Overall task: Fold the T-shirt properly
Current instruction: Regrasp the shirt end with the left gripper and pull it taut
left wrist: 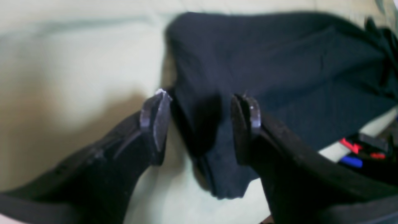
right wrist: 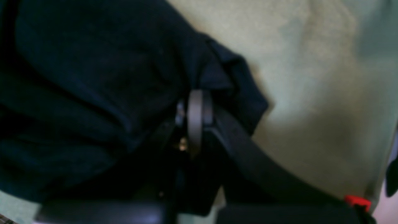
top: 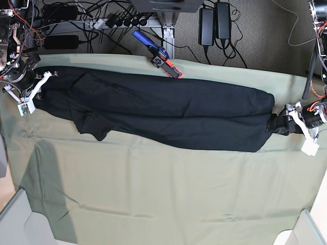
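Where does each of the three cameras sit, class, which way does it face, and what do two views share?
Left wrist: on the left arm, looking past the open left gripper at the T-shirt.
Right wrist: on the right arm, looking along the right gripper, shut on T-shirt fabric.
Base: overhead, facing down on the pale green cloth; both arms show.
Shared: all three show shirt and cloth.

We can read no text, label, brand, number or sign in any view, neither on the plain black T-shirt (top: 168, 115) nor on the pale green cloth (top: 163, 194) beneath it.
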### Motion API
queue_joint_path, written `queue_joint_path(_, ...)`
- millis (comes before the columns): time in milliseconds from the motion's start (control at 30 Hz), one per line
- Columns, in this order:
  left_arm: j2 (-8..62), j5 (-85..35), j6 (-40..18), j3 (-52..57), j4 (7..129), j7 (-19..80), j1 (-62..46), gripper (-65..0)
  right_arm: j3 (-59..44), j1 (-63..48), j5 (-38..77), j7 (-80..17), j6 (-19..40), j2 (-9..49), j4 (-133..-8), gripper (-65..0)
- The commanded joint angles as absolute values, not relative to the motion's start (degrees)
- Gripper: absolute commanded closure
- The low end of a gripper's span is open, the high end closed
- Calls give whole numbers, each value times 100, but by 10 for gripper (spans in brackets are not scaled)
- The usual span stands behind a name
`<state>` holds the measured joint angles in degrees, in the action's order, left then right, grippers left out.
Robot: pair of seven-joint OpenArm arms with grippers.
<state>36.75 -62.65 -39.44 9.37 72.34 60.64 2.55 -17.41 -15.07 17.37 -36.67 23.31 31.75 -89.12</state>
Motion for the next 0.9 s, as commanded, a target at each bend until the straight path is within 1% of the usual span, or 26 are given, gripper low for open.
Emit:
queue_joint_path(0, 3844, -6410, -4000, 1026, 7319, 5981, 333, -348, -1793, -1479, 1874, -3645, 2082, 3284, -8962, 0)
queue_joint_path(267, 3935, -6423, -4000, 1031, 7317, 5774, 364, -348, -1793, -1466, 2058, -3647, 2084, 3284, -8960, 0)
queue_joint_path(433, 3826, -5658, -4000, 1031, 7317, 4834, 429, -348, -1793, -1463, 2060, -3645, 2084, 3284, -8962, 0)
queue_joint_path(567, 3599, -5096, -4000, 1004, 7290, 4611, 558, -348, -1793, -1466, 2060, -3649, 2088, 3284, -8960, 0)
queue_joint_path(733, 3291, -4987, -4000, 956, 6816, 4525, 891, -348, -1793, -1466, 2058, -3656, 2093, 3286, -8960, 0)
queue_joint_path(867, 3183, -4984, -4000, 655, 6226, 4521, 1345, -348, -1793, -1466, 2058, -3717, 2093, 3286, -8960, 0)
